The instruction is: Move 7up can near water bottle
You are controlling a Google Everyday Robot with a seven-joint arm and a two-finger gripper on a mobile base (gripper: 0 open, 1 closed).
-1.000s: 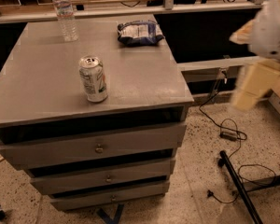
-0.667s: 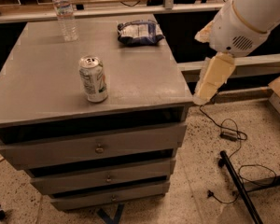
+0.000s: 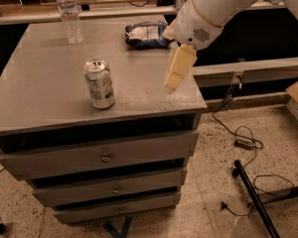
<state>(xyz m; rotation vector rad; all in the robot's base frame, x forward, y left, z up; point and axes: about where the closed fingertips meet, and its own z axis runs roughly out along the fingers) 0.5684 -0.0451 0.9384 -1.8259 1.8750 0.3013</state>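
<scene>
The 7up can (image 3: pixel 99 83) stands upright near the front middle of the grey cabinet top (image 3: pixel 49 103), with its silver top and white and green label showing. The water bottle (image 3: pixel 69 14) stands upright at the back left of the same top, well behind the can. My gripper (image 3: pixel 174 76) hangs from the white arm (image 3: pixel 213 9) over the front right part of the top, to the right of the can and apart from it. It holds nothing that I can see.
A blue-white snack bag (image 3: pixel 146 33) lies at the back right of the top, just behind the arm. The cabinet has three drawers (image 3: pixel 104 155). Cables (image 3: pixel 243 138) and a black stand leg (image 3: pixel 253 197) lie on the speckled floor at the right.
The arm has swung in from the right, and the gripper now hangs over the cabinet's front right part. The can and the bottle have not moved.
</scene>
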